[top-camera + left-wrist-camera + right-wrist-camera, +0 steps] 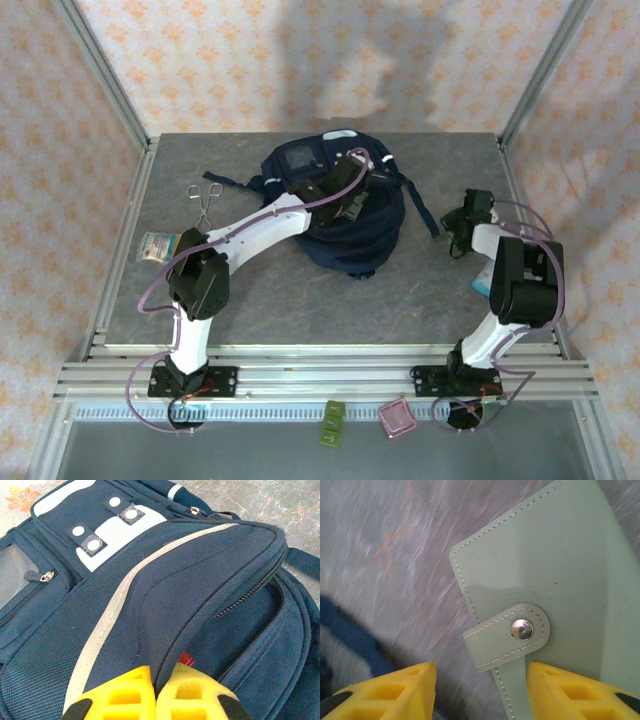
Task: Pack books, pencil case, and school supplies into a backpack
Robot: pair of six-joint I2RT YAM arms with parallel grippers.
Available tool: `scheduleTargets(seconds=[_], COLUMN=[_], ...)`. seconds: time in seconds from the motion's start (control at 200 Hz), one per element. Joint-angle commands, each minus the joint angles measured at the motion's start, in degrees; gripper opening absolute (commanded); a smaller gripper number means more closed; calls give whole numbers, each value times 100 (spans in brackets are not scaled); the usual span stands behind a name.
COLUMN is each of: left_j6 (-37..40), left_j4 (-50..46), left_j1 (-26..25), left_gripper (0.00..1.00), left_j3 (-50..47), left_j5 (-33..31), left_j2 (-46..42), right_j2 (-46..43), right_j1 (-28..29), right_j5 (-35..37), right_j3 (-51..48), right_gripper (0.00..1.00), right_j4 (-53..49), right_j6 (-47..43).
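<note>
Looking down on a navy backpack [350,245] lying toward the far middle of a grey table [300,300], with its grey square panel [300,158] at the far end. Reaching across from the near left with the left arm and pinching the backpack with the left claw [157,682]: yellow fingers [125,695] pressing together on a fold at the edge of the navy flap, with fabric rising out from between them. Seeing an opening lined by a zip [250,595] gaping just right of that fold. Catching a small patch of red [186,658] with a bit of white just inside the opening, right beside the fingers; not being able to tell what it belongs to. Noting a pale grey stripe [115,610] curving along the flap and a white patch [117,532] with snaps beyond it.

Hanging the right claw [479,680] low over the table on the right side, well apart from the backpack's body, with its fingers standing apart. Framing between them the tab and metal snap [522,629] of a pale green wallet [560,570] lying flat on the table, with the right finger overlapping the wallet's near edge and the left finger over bare table. Not being able to tell about touching, given the smeared view. Catching a dark blue strap [350,635] crossing the lower left corner of the right wrist view.

Also seeing scissors [205,195] and a small packet [158,245] lying on the left part of the table, apart from the backpack.
</note>
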Motion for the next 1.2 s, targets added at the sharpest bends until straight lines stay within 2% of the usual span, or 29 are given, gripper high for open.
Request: scheduleTargets(seconds=[0.0,0.195,0.275,0.415,0.551,0.986,1.151,1.196], left_j6=[-153,-144,-157,-188,-189,-162,-162,-170], left_j4=[441,419,408,417,436,431,454,452], left_j1=[-74,-75,-71,-71,-70,-71,-73,-74], left_gripper=[0,0,0,0,0,0,0,0], left_j3=[-42,-60,-58,-90,-86,-64,-95,-95], left_j5=[65,31,22,14,22,4,3,12], left_j2=[-152,-151,-157,-187,-173,-196,-205,-205], right_j2=[-272,-819,-1023,-1324,-1165,-421,-369,-361], right_j1=[258,283,263,-118,-489,-499,-470,-460], right_j5=[-457,-450,-76,192,44,-512,-817,-844], right_j3=[-362,-220,84,132,-53,-500,-691,-713], right_gripper=[50,51,51,53,53,53,45,38], right_j4=[-385,-827,-1314,-1581,-1503,-780,-547,-525], right_j6=[-48,-286,-454,-554,-593,-512,-477,-473])
